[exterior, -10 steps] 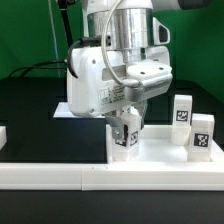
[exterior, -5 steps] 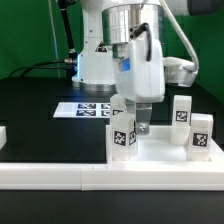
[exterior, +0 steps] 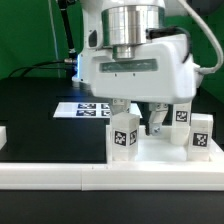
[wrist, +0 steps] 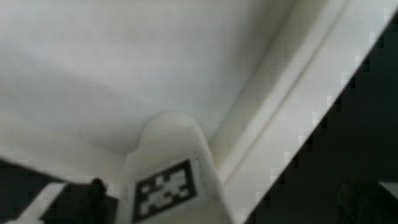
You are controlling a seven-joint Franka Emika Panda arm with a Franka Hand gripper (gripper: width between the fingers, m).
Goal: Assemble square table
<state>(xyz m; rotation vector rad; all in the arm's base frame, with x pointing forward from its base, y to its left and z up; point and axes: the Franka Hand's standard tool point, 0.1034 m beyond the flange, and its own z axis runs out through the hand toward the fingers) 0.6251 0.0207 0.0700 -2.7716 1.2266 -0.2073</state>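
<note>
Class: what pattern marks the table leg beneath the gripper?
A black-and-white marker tag on the white leg; exterior view.

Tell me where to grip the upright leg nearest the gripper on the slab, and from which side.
Judging from its pose, take the leg by its upper half, coming straight down from above. It stands upright on the square slab, with its top free, and the gripper already hangs close above it. Set the jaws across two opposite flat sides.

A robotics lab: black table (exterior: 30, 105), green backdrop (exterior: 25, 35), a tagged marker board (exterior: 82, 110) and cables.
</note>
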